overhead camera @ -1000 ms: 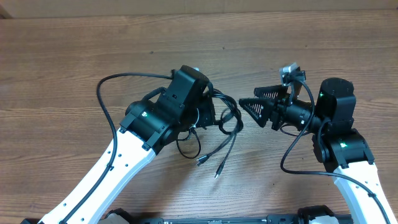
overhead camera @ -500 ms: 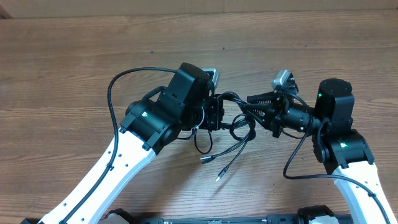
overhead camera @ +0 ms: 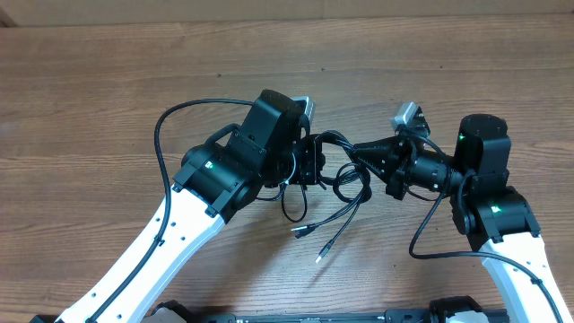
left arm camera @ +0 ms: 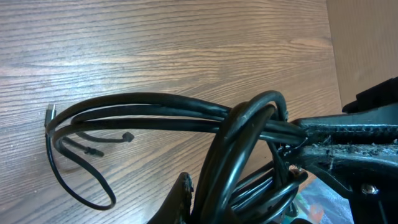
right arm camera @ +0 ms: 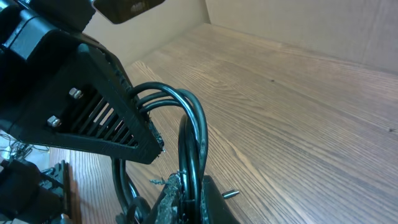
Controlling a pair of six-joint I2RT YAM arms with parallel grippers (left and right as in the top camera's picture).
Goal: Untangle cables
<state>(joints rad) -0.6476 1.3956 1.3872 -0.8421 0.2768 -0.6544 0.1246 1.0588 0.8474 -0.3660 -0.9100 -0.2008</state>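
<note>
The cables (overhead camera: 339, 176) are a knot of thin black cords held above the table between my two grippers. Two loose plug ends (overhead camera: 301, 231) trail toward the front. My left gripper (overhead camera: 311, 162) is shut on the bundle's left side; in the left wrist view the looped cables (left arm camera: 155, 115) run out from its jaws (left arm camera: 211, 208). My right gripper (overhead camera: 360, 154) is shut on the right side. In the right wrist view the cables (right arm camera: 194, 127) arch up from between its fingertips (right arm camera: 189, 200), with the left gripper's ribbed finger (right arm camera: 106, 115) close beside them.
Wooden table (overhead camera: 108, 81) all around, with a beige wall edge at the far side (right arm camera: 298, 25). The arms' own thicker black cords (overhead camera: 166, 126) loop beside the left arm and below the right arm (overhead camera: 421, 242).
My right gripper closed on the bundle. The left gripper carried the cables a little to the right and turned slightly.
</note>
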